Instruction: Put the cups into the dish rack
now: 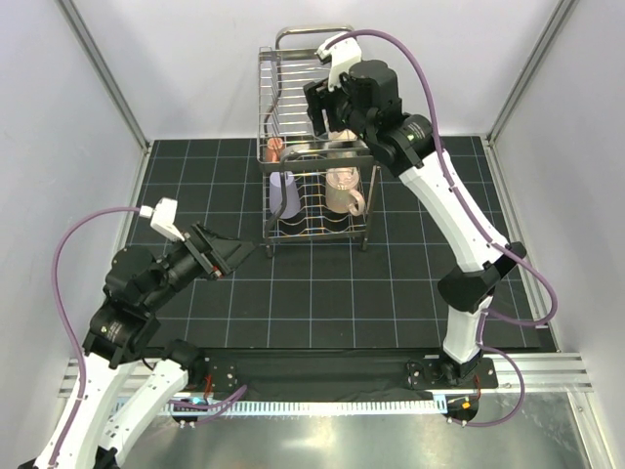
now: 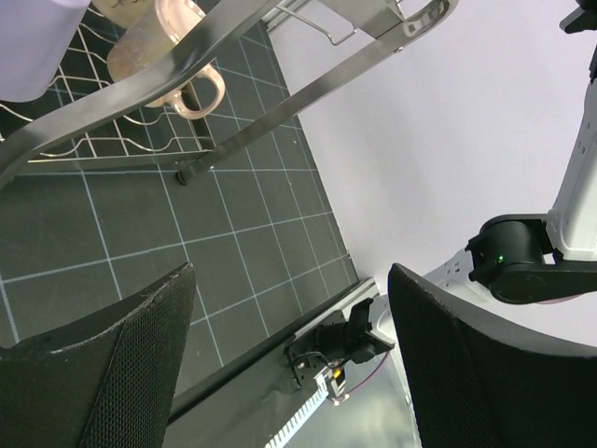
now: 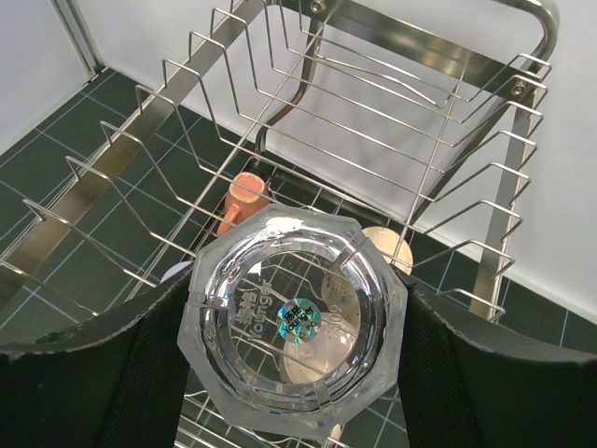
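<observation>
Placing step: right tool grasps the clear glass over the dish rack near the worktop's far edge, seemingly above its upper tier. Next, lower it and let go. Left tool gapes empty.

Far centre of the mat: dish rack. In its lower tier, tumbler left, mug right. Behind the tumbler, a second mug, tier unclear. Over the upper tier, glass between the right gripper fingers. Left gripper before the rack, leftward, well apart
</observation>
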Available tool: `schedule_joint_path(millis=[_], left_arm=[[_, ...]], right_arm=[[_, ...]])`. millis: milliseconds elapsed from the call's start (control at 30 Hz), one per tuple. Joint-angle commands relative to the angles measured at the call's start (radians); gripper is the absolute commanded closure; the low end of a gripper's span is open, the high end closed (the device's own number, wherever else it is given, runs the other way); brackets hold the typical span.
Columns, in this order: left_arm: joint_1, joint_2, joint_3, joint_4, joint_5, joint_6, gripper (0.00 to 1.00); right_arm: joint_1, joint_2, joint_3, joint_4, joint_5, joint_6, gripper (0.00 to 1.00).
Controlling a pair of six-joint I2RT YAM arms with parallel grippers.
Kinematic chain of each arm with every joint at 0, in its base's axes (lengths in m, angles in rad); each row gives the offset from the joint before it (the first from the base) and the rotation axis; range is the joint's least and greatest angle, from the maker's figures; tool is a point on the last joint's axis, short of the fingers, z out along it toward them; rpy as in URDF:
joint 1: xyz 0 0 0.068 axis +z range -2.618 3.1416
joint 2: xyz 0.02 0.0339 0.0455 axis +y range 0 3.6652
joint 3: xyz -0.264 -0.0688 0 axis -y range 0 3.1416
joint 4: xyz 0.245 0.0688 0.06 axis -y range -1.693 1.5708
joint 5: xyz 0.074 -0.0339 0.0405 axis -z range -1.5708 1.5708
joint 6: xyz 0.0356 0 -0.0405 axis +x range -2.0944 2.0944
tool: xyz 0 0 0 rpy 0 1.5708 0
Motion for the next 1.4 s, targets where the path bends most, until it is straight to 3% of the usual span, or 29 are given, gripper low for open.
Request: schedule_joint_path(millis=[0,167,467,667,700,867,1133,1367], left_arm=[[0.000,0.014,-0.008,0.049,0.031,0.012,0.19],[0.000,0.024,-0.011,0.054,0.032,0.011,0.19],[0.000,0.018,-0.033,0.077,0.032,0.000,0.18],[0.000,0.015,-0.042,0.079,0.032,-0.005,0.16],[0.000,0.014,-0.042,0.079,0.035,-0.005,0.16],[0.000,0.011,-0.046,0.079,0.039,-0.011,0.15],[0.000,-0.005,-0.060,0.063,0.022,-0.021,0.14],[0.000,0.024,-0.063,-0.024,-0.032,-0.026,0.09]], right_arm=[[-0.019,0.010,0.038,0.011,-0.014,0.033,0.95],[-0.033,0.030,0.046,0.008,-0.023,0.048,0.92],[-0.043,0.067,0.050,0.002,-0.023,0.058,0.71],[-0.042,0.072,0.053,0.006,-0.029,0.058,0.41],[-0.042,0.072,0.056,0.006,-0.031,0.056,0.28],[-0.043,0.066,0.076,0.006,-0.031,0.053,0.01],[-0.043,-0.005,0.086,0.006,-0.054,0.067,0.00],[-0.043,-0.309,-0.092,0.011,0.004,0.107,0.00]])
